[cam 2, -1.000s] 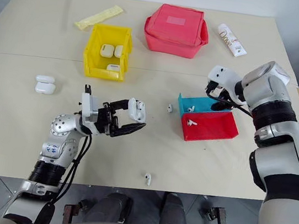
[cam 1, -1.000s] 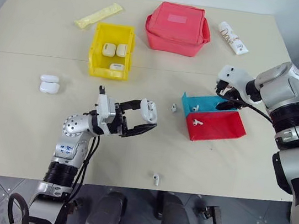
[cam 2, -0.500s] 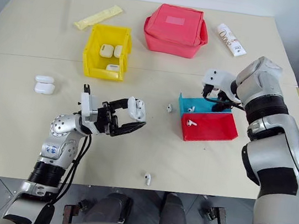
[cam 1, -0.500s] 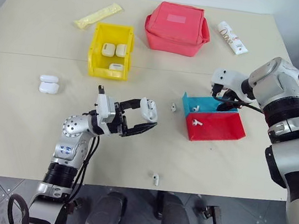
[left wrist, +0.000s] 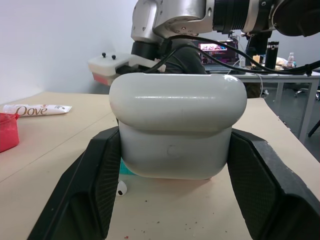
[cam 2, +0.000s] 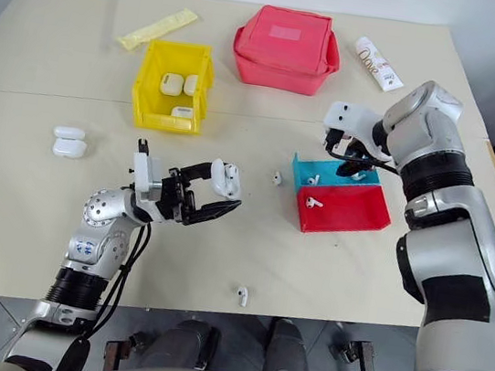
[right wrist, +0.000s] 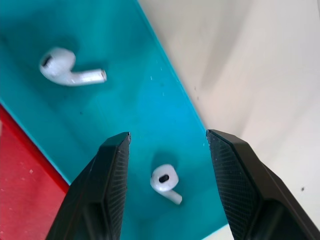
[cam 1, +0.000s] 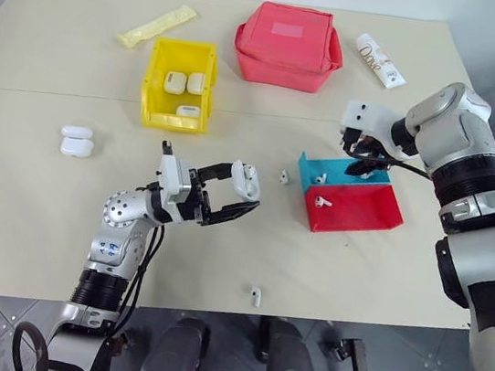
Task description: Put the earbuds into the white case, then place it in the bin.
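the left gripper (cam 1: pixel 239 195) is clamped on the white case (cam 1: pixel 248 181), holding it above the near middle of the table (cam 1: pixel 32 211); in the left wrist view the two black fingers (left wrist: pixel 95 185) press against the case's sides and its lid is open.

the right gripper (right wrist: pixel 167 150) hangs over the blue tray (cam 1: pixel 324 169), pointing down, its jaws parted with nothing between them. in the right wrist view two earbuds lie on the blue floor: one earbud (right wrist: pixel 165 182) sits right in the gap between the fingertips, the second earbud (right wrist: pixel 70 70) lies further off. the red tray (cam 1: pixel 364 211) touches the blue one on its near side and holds another earbud (cam 1: pixel 324 201).

two more loose earbuds lie on the table: one (cam 1: pixel 284 178) just left of the blue tray, one (cam 1: pixel 255 294) near the front edge.

the bin (cam 1: pixel 155 89) stands on the far left part of the table, well apart from the held case, and holds three white cases (cam 1: pixel 184 83) (all closed). one open white case (cam 1: pixel 76 140) lies at the left. a red pouch (cam 1: pixel 288 45), a yellow packet (cam 1: pixel 157 25) and a white tube (cam 1: pixel 380 60) lie along the far side.
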`<state>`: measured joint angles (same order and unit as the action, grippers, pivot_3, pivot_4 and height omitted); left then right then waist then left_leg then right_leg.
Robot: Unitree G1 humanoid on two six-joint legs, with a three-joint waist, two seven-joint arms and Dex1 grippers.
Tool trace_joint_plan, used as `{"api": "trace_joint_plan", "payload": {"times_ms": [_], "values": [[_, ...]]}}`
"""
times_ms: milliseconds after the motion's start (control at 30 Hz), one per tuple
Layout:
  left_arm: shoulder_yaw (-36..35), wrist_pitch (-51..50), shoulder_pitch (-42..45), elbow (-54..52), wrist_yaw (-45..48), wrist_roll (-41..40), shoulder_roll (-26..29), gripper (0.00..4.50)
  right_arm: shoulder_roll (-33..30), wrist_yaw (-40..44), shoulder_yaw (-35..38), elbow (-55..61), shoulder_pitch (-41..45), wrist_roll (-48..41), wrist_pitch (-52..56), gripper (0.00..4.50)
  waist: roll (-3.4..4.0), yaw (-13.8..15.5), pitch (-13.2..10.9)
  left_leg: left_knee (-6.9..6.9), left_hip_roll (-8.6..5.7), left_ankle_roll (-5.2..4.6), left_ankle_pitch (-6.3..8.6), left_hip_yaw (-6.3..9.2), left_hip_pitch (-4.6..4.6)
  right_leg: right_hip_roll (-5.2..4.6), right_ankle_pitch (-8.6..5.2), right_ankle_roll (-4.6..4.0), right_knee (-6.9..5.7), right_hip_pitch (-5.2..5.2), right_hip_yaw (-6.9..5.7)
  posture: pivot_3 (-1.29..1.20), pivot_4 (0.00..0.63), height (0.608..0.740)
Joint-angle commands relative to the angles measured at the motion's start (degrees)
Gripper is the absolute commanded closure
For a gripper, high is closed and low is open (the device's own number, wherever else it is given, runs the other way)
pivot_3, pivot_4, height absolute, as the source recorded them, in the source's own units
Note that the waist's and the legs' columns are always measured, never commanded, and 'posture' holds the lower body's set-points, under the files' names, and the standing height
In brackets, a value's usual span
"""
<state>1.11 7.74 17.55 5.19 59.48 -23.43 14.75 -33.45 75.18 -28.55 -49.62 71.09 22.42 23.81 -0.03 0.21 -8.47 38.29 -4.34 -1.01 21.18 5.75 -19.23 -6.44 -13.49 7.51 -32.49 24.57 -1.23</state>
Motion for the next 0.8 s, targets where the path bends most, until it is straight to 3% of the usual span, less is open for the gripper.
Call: {"api": "trace_joint_plan", "payload": {"times_ms": [33,800], "values": [[-0.03,-0.04,1.45,-1.07,-0.20,-0.64,0.46,1.71,-1.22,0.68,2.01,4.36,-1.52,-1.17,2.00,1.98,0.00,-0.03,0.00,0.00,-0.01,0.00,0.00,-0.01,0.00,-0.01,0.00,0.00,0.00,0.00,0.01,0.00,0.150,0.740],[-0.89,-2.29,5.17,0.08,1.78,-1.25,2.91,1.71,2.70,-6.43,7.09,10.50,-4.67,-7.56,7.30,1.98,0.01,-0.27,0.00,0.00,0.00,0.00,0.00,-0.01,0.01,-0.01,0.00,-0.01,-0.02,0.02,0.01,0.00,0.150,0.740]]}}
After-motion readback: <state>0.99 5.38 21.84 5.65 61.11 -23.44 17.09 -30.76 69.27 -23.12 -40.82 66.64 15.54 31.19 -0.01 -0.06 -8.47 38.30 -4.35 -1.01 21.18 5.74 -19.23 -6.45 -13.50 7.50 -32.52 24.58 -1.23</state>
